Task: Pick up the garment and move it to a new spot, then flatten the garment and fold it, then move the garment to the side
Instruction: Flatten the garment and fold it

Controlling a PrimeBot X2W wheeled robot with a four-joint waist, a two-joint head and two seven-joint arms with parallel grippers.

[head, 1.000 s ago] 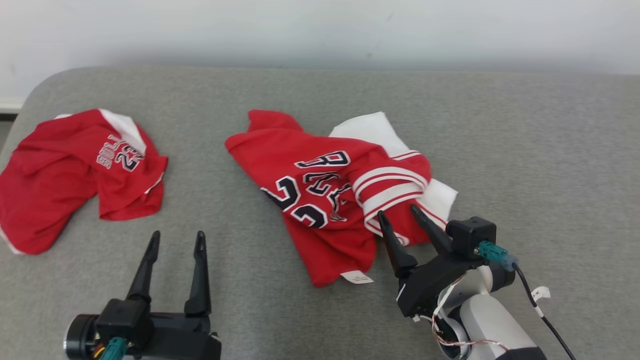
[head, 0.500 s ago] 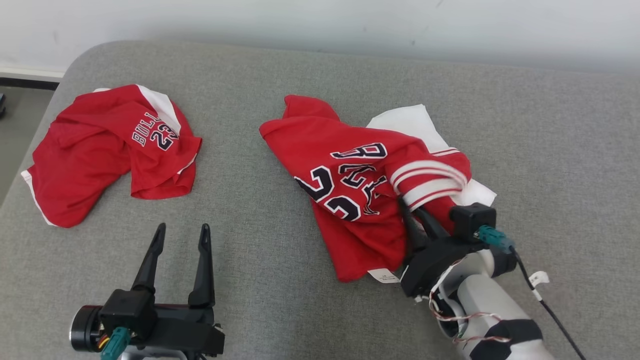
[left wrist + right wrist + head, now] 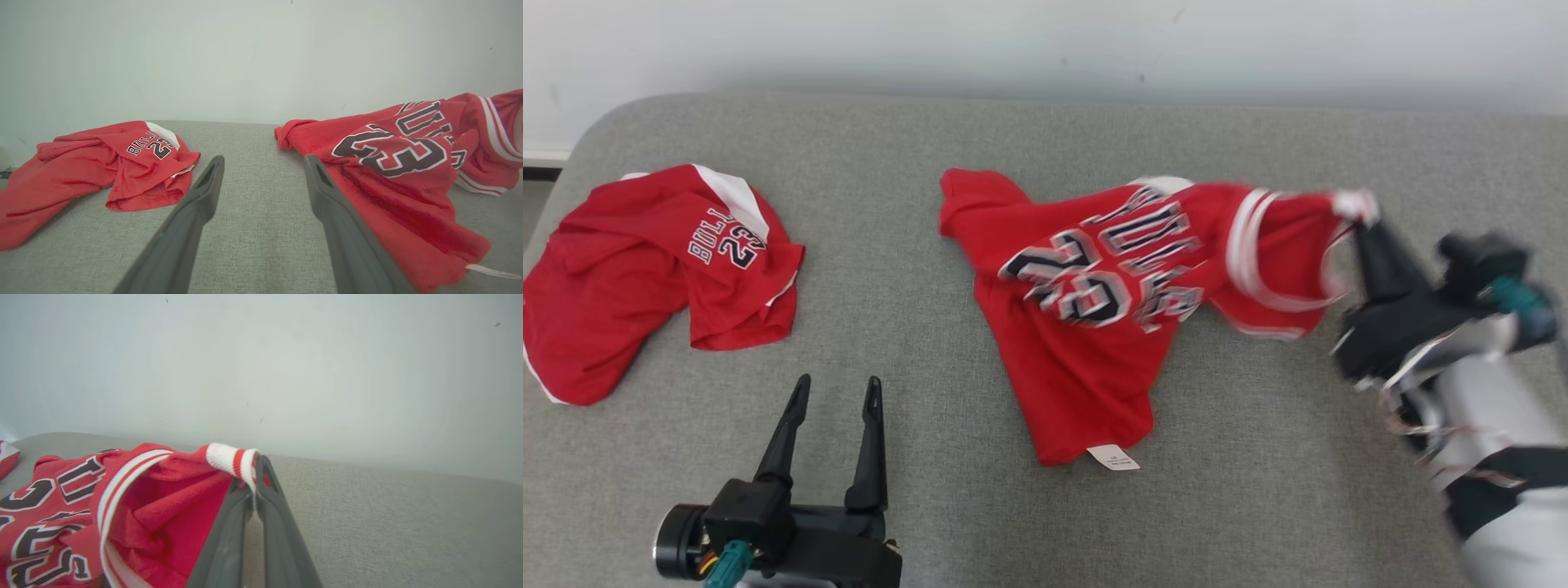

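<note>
The garment is a red jersey with black-and-white lettering, lying in the middle of the grey cushioned surface. My right gripper is shut on its white-and-red striped trim, holding that edge raised and stretched to the right. In the right wrist view the trim is pinched at my gripper tips. The jersey hangs in a slope from right to left in the left wrist view. My left gripper stands open near the front edge, left of the jersey, with nothing between its fingers.
A second red garment with small white print lies crumpled at the far left, also in the left wrist view. A pale wall runs behind the surface. A white label sticks out of the jersey's near hem.
My right gripper closed on the jersey's striped trim, then swung up and right, pulling the jersey out wider. The left gripper stayed open and still. The head camera shifted.
</note>
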